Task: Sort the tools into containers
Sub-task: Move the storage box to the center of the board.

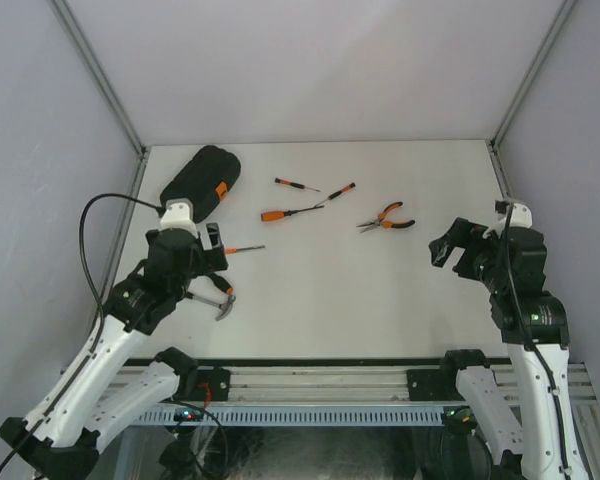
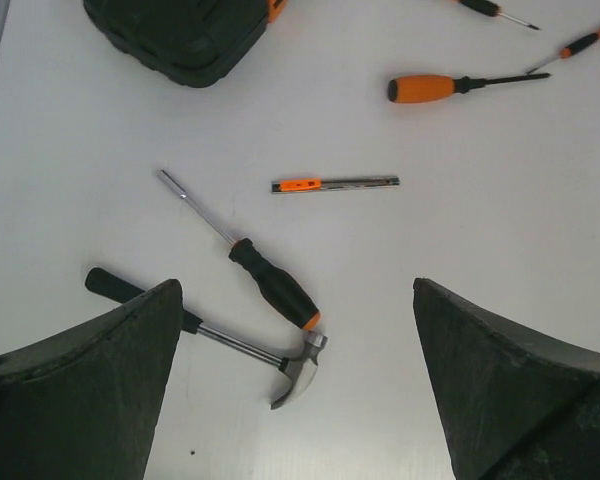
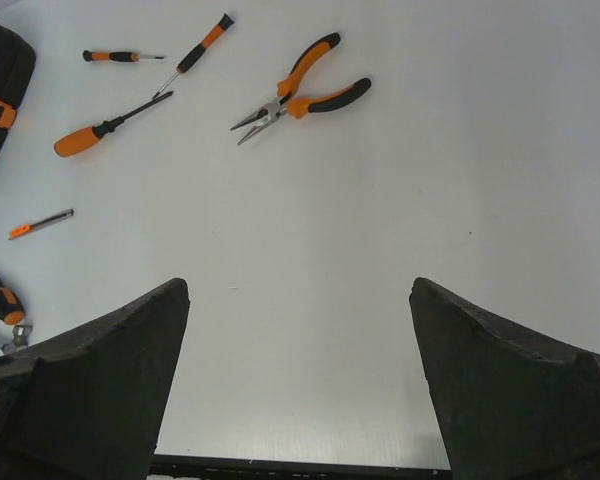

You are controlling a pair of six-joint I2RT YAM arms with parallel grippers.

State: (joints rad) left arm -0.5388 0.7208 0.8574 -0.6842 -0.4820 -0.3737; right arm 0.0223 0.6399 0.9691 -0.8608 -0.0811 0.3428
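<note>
Poised wide open over scattered tools, with nothing picked up and the case shut

Hangs the left gripper [image 1: 214, 258], jaws spread wide and empty, above the small steel-headed hammer with a black handle [image 2: 298, 368] and the black-and-orange-handled screwdriver [image 2: 270, 285] lying at its head, apparently on its way to the tool case. Holds the right gripper [image 3: 300, 300], equally wide and empty, over the bare white table [image 1: 380, 300], well apart from the orange-and-black needle-nose pliers [image 3: 298, 90], probably awaiting its share. Shows the black ribbed plastic tool case [image 1: 202, 180] closed at the far left, orange latch [image 1: 220, 187] seemingly fastened, so likely needs opening before any tool goes in. Leaves the long orange-handled screwdriver [image 1: 290, 213] and two thin precision screwdrivers [image 1: 295, 184] loose between case and pliers, and a slim metal bar with an orange strip [image 2: 335, 183] near the left gripper
</note>
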